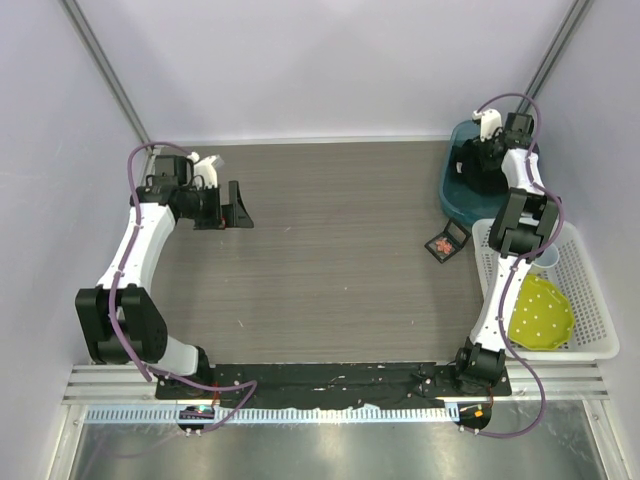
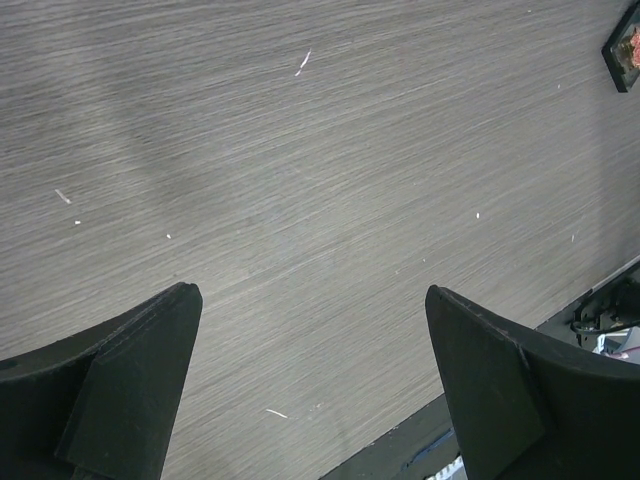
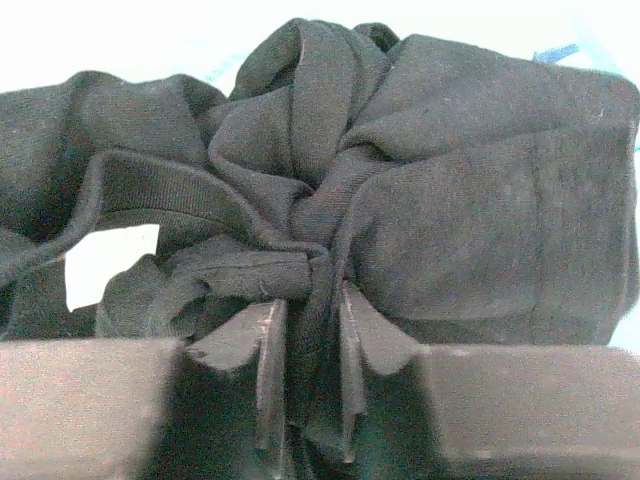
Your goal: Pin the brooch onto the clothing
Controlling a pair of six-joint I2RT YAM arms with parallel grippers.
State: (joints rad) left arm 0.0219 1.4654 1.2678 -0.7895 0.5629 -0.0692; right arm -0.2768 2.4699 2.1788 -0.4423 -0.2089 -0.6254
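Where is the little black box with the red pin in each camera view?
Top external: the black box on the table, right of centre, beside the white basket.
Left wrist: top right corner, cut by the edge.
Right wrist: not in it.
Shared landmark: the wood-grain table.

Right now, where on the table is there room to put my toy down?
The wide bare table between the left gripper and the small black box is free. The right side is crowded: teal bin with the black shirt, white basket with a yellow plate.
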